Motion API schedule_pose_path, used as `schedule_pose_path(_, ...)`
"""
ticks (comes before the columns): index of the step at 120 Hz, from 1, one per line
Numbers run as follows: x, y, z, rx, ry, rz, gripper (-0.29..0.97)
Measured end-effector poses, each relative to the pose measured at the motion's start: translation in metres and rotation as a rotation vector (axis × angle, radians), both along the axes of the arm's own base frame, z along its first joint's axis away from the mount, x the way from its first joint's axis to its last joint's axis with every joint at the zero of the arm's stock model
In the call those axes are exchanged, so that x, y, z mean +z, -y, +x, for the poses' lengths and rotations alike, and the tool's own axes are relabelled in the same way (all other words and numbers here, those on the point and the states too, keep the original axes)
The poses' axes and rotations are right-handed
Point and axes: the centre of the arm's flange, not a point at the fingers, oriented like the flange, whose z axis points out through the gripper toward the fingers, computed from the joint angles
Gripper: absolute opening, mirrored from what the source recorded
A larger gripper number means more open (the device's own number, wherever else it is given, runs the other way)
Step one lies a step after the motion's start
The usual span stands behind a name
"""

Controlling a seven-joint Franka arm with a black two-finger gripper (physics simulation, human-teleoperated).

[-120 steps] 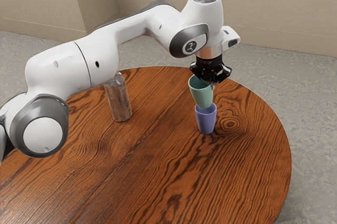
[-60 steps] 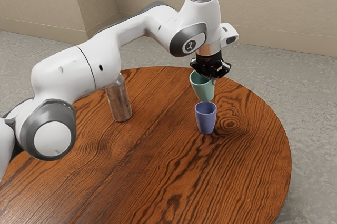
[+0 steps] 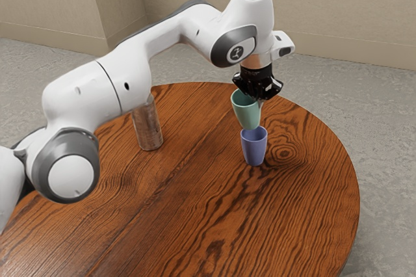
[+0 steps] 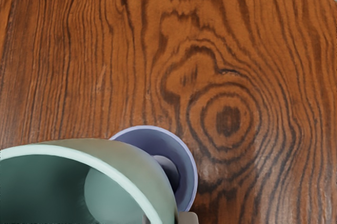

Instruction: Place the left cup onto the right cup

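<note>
From the side camera, the white arm (image 3: pixel 149 56) sweeps in from the exterior view's left and bends down over the round wooden desk (image 3: pixel 195 218). The black hand (image 3: pixel 257 97) is clenched on the green cup (image 3: pixel 247 111), pinching it at the rim on the side toward the exterior view's right. The green cup hangs in the air, mouth up and tilted a little, well clear of the desk. Directly beneath it the blue cup (image 3: pixel 253 147) stands upright on the wood, mouth open to the ceiling. The green cup's base sits right at the blue cup's rim, and from this angle I cannot tell whether the two touch or a sliver of air separates them. Off toward the exterior view's left, well apart from both cups, a clear bottle (image 3: pixel 147 124) stands upright, partly behind the arm. Grey floor (image 3: pixel 377 108) surrounds the desk. Over to the wrist camera: the green cup (image 4: pixel 63 182) looms large just under the hand, its pale rim and hollow inside plain to see. The blue cup (image 4: pixel 181 153) shows past it, half its mouth covered by the green wall, so the two line up only in part. A dark knot (image 4: pixel 229 121) in the grain lies just beside the blue cup on the bare desk (image 4: pixel 79 50).
</note>
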Motion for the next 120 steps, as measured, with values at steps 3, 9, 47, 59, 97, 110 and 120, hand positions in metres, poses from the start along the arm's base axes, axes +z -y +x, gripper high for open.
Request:
schedule_pose_path(3,0.001,0.002,0.000,-0.006,0.004,0.001,-0.11)
schedule_pose_path(9,0.005,0.005,-0.001,-0.015,0.012,0.001,-0.11)
schedule_pose_path(47,0.007,0.009,-0.001,-0.046,0.012,0.009,-0.11)
schedule_pose_path(59,0.005,0.012,-0.005,-0.055,-0.012,0.020,-0.11)
schedule_pose_path(97,0.004,0.012,-0.007,-0.068,-0.038,0.030,-0.11)
schedule_pose_path(110,0.008,0.016,-0.008,-0.077,-0.029,0.029,-0.11)
schedule_pose_path(120,0.010,0.020,-0.010,-0.086,-0.026,0.030,-0.11)
